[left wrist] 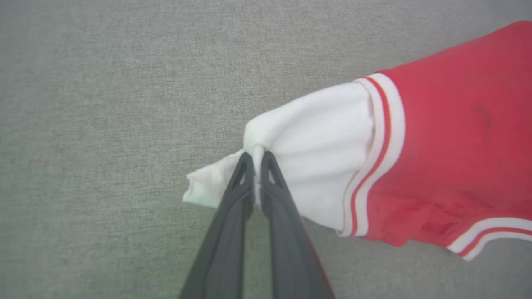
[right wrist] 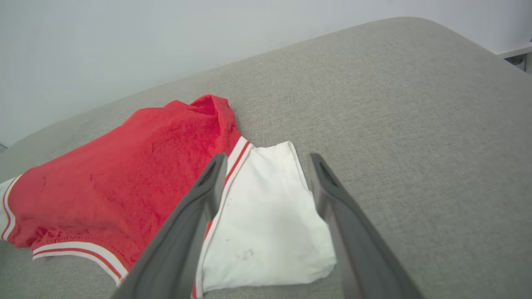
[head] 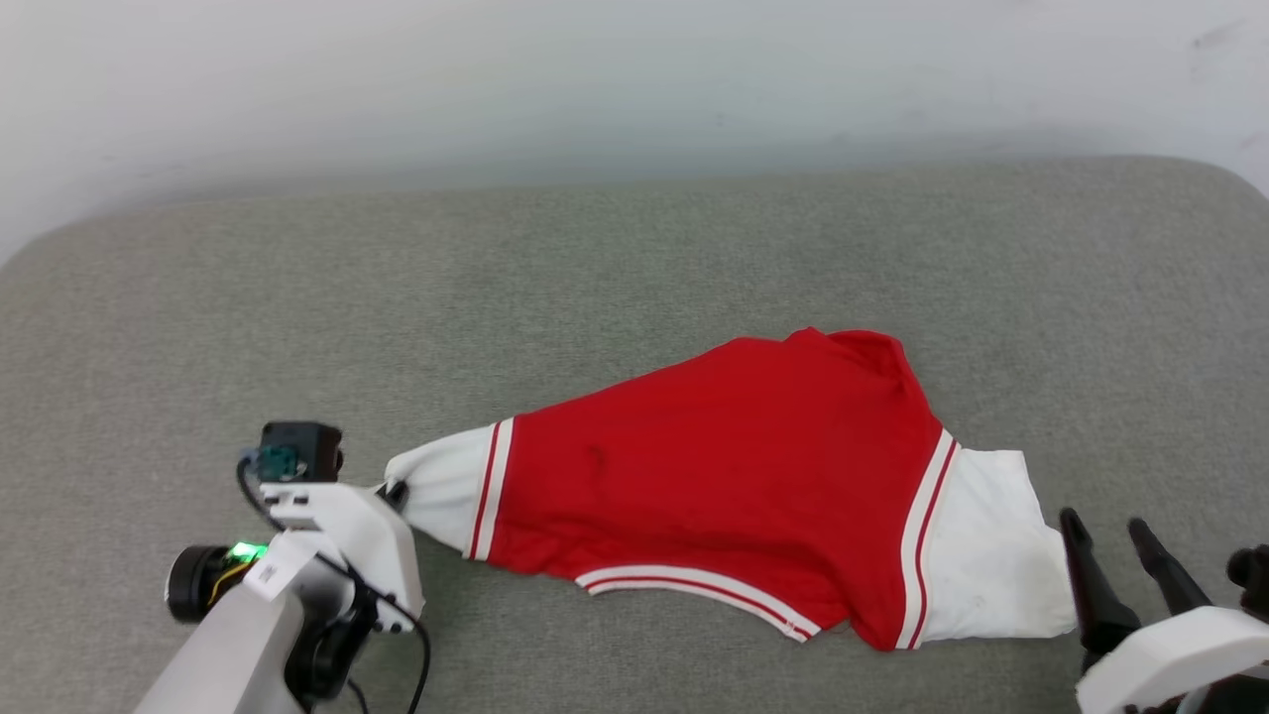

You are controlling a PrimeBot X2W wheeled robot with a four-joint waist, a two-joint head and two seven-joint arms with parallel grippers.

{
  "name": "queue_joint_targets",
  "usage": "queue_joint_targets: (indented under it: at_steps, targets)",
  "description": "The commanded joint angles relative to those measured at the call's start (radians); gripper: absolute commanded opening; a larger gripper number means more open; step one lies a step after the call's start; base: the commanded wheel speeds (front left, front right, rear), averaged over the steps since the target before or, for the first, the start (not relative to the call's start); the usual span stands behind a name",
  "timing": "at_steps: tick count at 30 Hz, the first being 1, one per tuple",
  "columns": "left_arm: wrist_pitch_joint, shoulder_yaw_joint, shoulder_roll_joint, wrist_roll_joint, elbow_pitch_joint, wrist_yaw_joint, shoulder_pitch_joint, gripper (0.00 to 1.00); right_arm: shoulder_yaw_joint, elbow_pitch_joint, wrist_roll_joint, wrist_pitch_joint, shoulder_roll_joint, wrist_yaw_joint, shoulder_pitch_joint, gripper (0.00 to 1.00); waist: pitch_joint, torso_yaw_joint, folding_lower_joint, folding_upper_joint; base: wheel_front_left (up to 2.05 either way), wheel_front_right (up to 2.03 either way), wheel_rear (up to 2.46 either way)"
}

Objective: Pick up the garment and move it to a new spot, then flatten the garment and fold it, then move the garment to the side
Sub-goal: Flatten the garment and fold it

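Garment [head: 734, 476] is spread over grey cushion [head: 634, 258], centre to lower right of head frame. Its white sleeve tip at lower left is clamped by left gripper [left wrist: 257, 160] fingers; right gripper [right wrist: 268, 160] fingers are parted nr other sleeve.

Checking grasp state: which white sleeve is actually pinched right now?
The left-side sleeve of the garment, bunched in the shut left gripper. The right-side sleeve lies flat, ungripped, near the open right gripper.

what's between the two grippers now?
The garment spans it on the grey cushion: left gripper pinches one end, right gripper open beside the other. Head view.
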Motion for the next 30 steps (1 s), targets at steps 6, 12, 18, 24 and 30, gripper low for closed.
queue_joint_targets:
  at_steps: [6,12,18,24,30]
  targets:
    - [0.019,0.025,0.051,-0.015,-0.226,0.090,0.167,0.00,-0.114,0.075,-0.016,0.168,0.001,-0.001,0.024,1.00,-0.028,0.046,0.0000,0.0000,0.00,0.00,0.00]
    - [0.046,0.016,0.067,-0.011,-0.390,0.149,0.260,0.00,-0.171,0.130,-0.053,0.381,0.001,-0.001,-0.011,1.00,-0.028,0.079,0.0000,0.0000,0.00,0.00,0.00]
    - [0.062,0.002,0.068,-0.005,-0.457,0.165,0.279,0.00,-0.140,0.192,-0.086,0.471,-0.032,-0.001,-0.091,1.00,-0.014,0.102,0.0000,0.0000,0.00,0.00,0.00]
    - [0.068,-0.008,0.064,-0.005,-0.473,0.158,0.262,0.00,-0.079,0.336,-0.084,0.595,-0.064,-0.001,-0.140,1.00,0.001,0.121,0.0000,0.0000,0.00,0.00,0.00]
    - [0.055,-0.015,0.058,-0.010,-0.464,0.149,0.254,0.00,-0.043,0.410,-0.056,0.662,-0.071,-0.001,-0.143,0.00,0.004,0.136,0.0000,0.0000,0.00,0.00,0.00]
